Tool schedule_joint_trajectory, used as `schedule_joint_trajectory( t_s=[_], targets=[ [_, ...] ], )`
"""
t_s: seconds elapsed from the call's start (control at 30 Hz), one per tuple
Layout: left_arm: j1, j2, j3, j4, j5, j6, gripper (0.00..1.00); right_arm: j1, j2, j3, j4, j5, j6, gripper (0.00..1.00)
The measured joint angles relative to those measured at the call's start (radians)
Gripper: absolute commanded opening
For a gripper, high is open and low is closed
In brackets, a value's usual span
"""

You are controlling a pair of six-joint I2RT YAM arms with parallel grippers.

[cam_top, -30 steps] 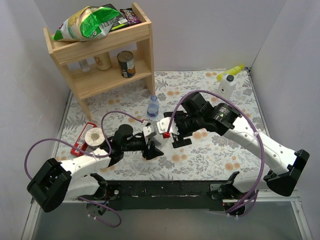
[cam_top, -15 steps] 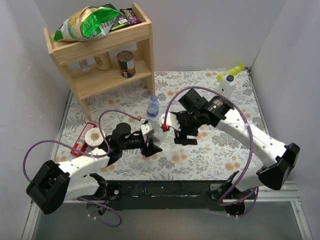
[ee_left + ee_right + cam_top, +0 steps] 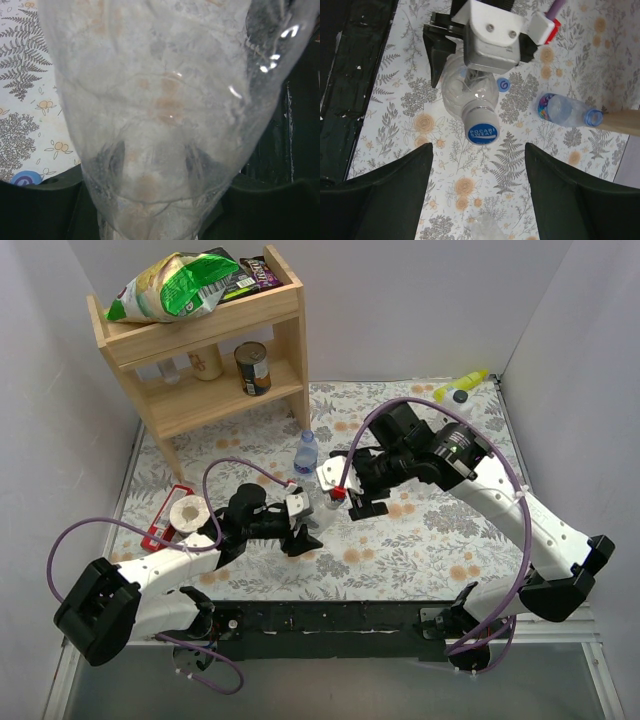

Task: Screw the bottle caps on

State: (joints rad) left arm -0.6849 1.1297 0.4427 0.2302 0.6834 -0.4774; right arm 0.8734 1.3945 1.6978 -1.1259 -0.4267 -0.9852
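Note:
My left gripper is shut on a clear bottle and holds it upright; the bottle fills the left wrist view, with the gripper seen through it. The right wrist view shows this bottle from above with a blue cap on its neck. My right gripper is open above it, in the top view just right of it. A loose blue cap lies on the table, also in the left wrist view. A blue-labelled bottle stands behind, also in the right wrist view.
A wooden shelf with a tin can and snack bags stands at the back left. A white bottle and a yellow bottle are at the back right. A white roll in a red holder sits left. A clear plastic piece lies under the right gripper.
My right gripper has drawn back up, away from the held bottle's top. My left gripper has kept hold of the bottle with only a slight shift.

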Motion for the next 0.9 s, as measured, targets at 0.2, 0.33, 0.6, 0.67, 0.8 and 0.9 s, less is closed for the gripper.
schedule_joint_trajectory(
  t_s=[0.2,0.33,0.6,0.67,0.8,0.9],
  targets=[
    [-0.003,0.012,0.009,-0.013,0.014,0.026,0.00,0.026,-0.001,-0.027,-0.001,-0.010,-0.051,0.69],
    [-0.004,0.012,0.013,-0.019,0.018,0.038,0.00,0.029,-0.001,-0.039,0.011,-0.009,-0.070,0.62],
    [-0.004,0.013,0.013,-0.021,0.024,0.050,0.00,0.038,0.000,-0.077,0.026,-0.003,-0.103,0.52],
    [-0.004,0.013,0.013,-0.021,0.024,0.051,0.00,0.039,0.000,-0.077,0.026,-0.006,-0.108,0.50],
    [-0.004,0.013,0.013,-0.021,0.024,0.051,0.00,0.039,0.000,-0.077,0.029,-0.007,-0.111,0.49],
    [-0.004,0.015,0.013,-0.020,0.025,0.052,0.00,0.044,0.000,-0.077,0.030,-0.007,-0.111,0.45]
  ],
)
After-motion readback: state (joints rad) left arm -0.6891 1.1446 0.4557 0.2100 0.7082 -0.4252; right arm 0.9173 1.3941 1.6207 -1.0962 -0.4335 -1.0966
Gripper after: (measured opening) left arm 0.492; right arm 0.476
